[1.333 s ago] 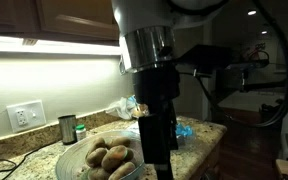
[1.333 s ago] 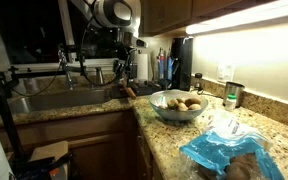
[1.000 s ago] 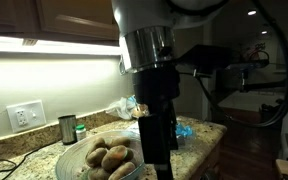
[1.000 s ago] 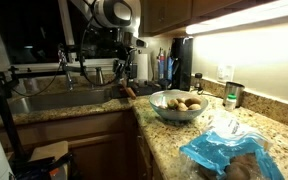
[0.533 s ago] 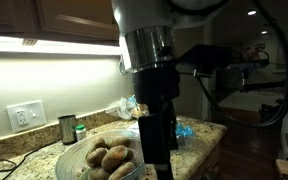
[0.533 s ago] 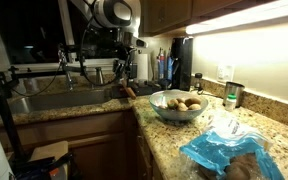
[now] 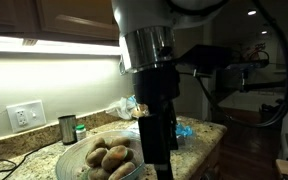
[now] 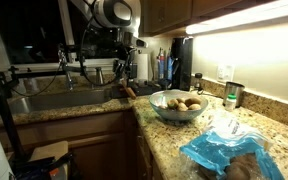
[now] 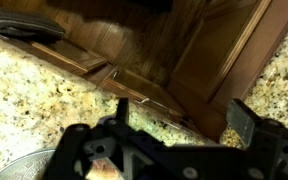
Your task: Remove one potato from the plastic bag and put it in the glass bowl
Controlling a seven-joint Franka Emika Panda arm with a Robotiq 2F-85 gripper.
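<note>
The glass bowl [image 8: 179, 103] stands on the granite counter and holds several potatoes; it also shows in an exterior view [image 7: 99, 160]. The clear and blue plastic bag [image 8: 229, 155] lies at the counter's near end with potatoes inside; a part of it shows behind the arm [image 7: 184, 130]. My gripper [image 8: 124, 80] hangs over the counter corner by the sink, apart from the bowl and far from the bag. In the wrist view the gripper [image 9: 182, 111] is open and empty above the counter edge and the wooden cabinet fronts.
A sink [image 8: 54, 100] with a faucet lies beside the gripper. A metal jar [image 7: 67, 128] and a green-lidded can [image 7: 80, 131] stand by the wall outlet [image 7: 24, 115]. Utensils [image 8: 164, 68] and a dark appliance [image 8: 184, 65] stand at the back.
</note>
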